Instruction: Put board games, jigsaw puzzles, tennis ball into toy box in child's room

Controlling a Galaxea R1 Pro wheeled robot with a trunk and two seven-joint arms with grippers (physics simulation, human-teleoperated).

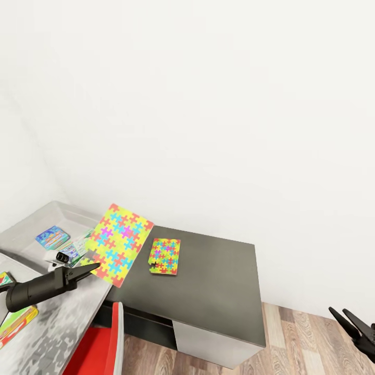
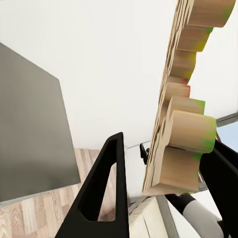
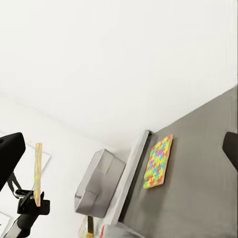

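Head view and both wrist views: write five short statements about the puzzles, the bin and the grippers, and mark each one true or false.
1. The left gripper holds the large flat jigsaw puzzle with yellow, pink, blue and green pieces lifted off the table. True.
2. The small flat jigsaw puzzle of the same pattern lies inside the shallow light grey toy box. False: it lies on the dark grey cabinet top, outside the box.
3. A blue cartoon-covered board game box already lies in the toy box. True.
4. The right gripper grips the small puzzle. False: it is open and holds nothing, off to the side over the wooden floor.
5. The held puzzle lies flat on the cabinet top. False: it is tilted in the air.
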